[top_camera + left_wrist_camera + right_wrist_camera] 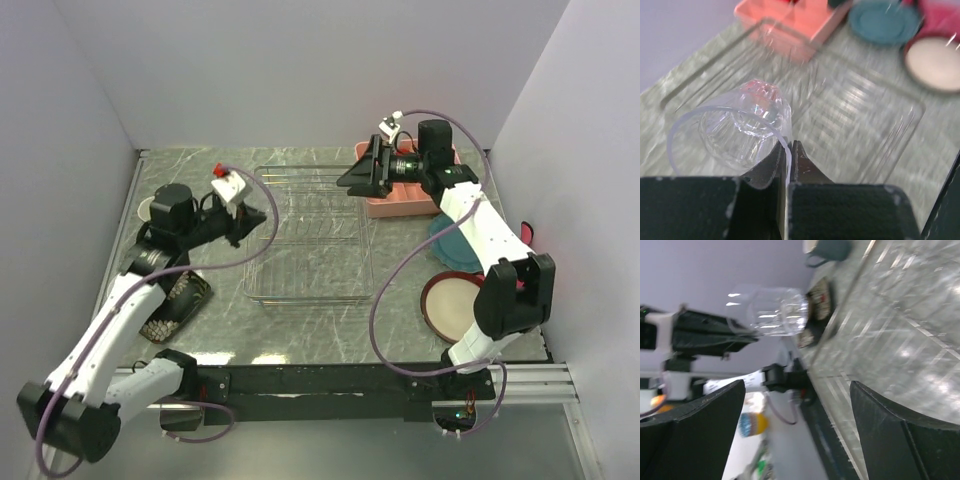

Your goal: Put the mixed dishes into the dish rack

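Clear glass (740, 127), lying sideways, is clamped by its rim in the clenched left gripper (787, 162) at the dish rack's (305, 298) left edge, probably about to be passed to the right gripper. The right gripper (353, 170) hovers spread open and empty over the rack's far right corner.

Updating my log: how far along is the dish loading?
Nothing looks loaded: the dish rack appears empty. In hand: the left gripper pinches the clear glass by its rim; the right gripper is open. Left: teal plate, red-rimmed cream plate and black floral square plate sit on the table.
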